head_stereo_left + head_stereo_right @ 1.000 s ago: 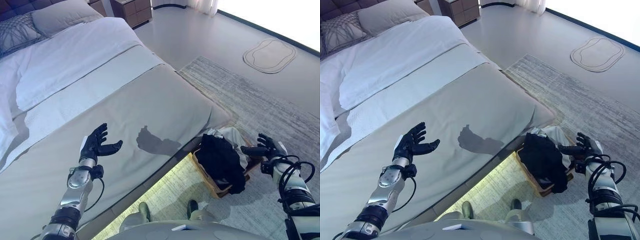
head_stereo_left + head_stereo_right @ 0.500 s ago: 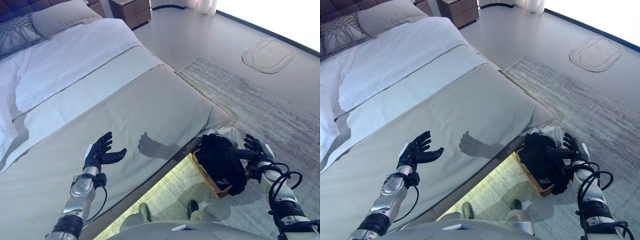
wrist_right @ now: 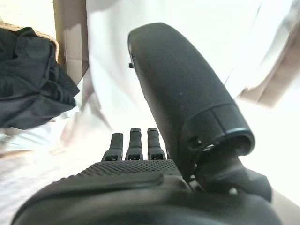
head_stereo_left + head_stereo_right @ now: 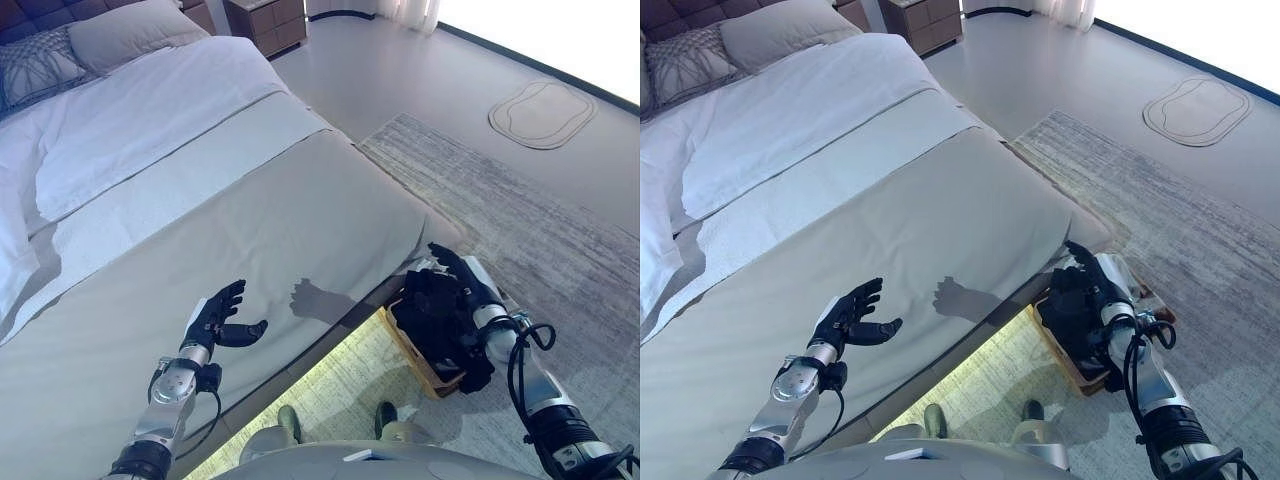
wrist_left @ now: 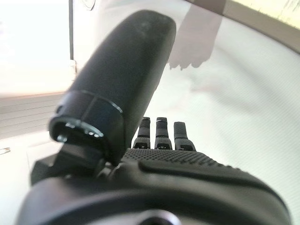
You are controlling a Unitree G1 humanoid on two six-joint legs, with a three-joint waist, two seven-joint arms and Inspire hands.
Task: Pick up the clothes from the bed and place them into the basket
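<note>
A wooden basket (image 4: pixel 412 360) stands on the rug beside the bed's foot corner. A black garment (image 4: pixel 432 318) fills it and hangs over its rim, and a white garment (image 3: pixel 197 56) lies beside the black one (image 3: pixel 28 93). My right hand (image 4: pixel 468 288) hovers over the basket, open, its fingers straight above the white cloth and holding nothing. My left hand (image 4: pixel 218 322) is open, palm facing inward, just above the bed's grey cover (image 4: pixel 290 210) near its front edge. No loose clothes show on the bed.
White bedding (image 4: pixel 140 120) and pillows (image 4: pixel 110 35) cover the bed's far half. A grey rug (image 4: pixel 530 220) lies under the basket, a small oval mat (image 4: pixel 545 108) beyond it on the floor. A nightstand (image 4: pixel 265 20) stands at the back.
My right hand has swung left from beside the basket to over the clothes in it. My left hand has drifted down and right along the bed's cover, still open.
</note>
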